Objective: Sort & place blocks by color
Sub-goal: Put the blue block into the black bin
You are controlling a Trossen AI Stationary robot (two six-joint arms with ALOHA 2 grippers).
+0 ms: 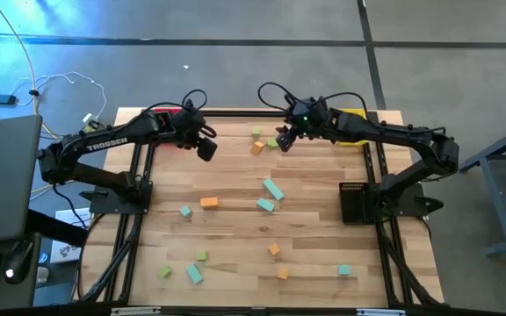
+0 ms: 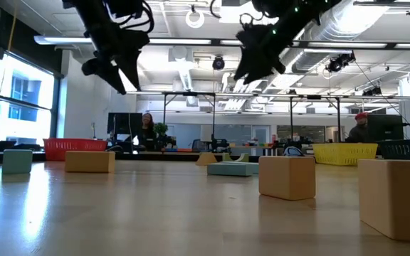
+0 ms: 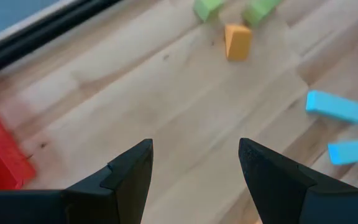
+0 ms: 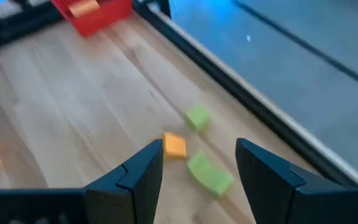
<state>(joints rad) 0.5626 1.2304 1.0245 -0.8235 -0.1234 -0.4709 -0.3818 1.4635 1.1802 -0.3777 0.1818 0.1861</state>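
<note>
we hold our left gripper [image 1: 207, 149] wide and empty near the red tray [image 1: 170, 112]; our right gripper [image 1: 283, 139], parted and empty, hovers above green blocks [image 4: 209, 173].

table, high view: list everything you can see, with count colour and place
orange blocks: four on the table, one far middle, one centre-left, two near; another shows in the red tray in the right wrist view
light green blocks: four, two far middle, two near-left
teal blocks: five, two centre, one centre-left, two near
red tray: one, far edge behind the left arm
yellow tray: one, far edge behind the right arm
table: one, pale wood
left gripper: open, empty, far left
right gripper: open, empty, above the far green blocks
</note>
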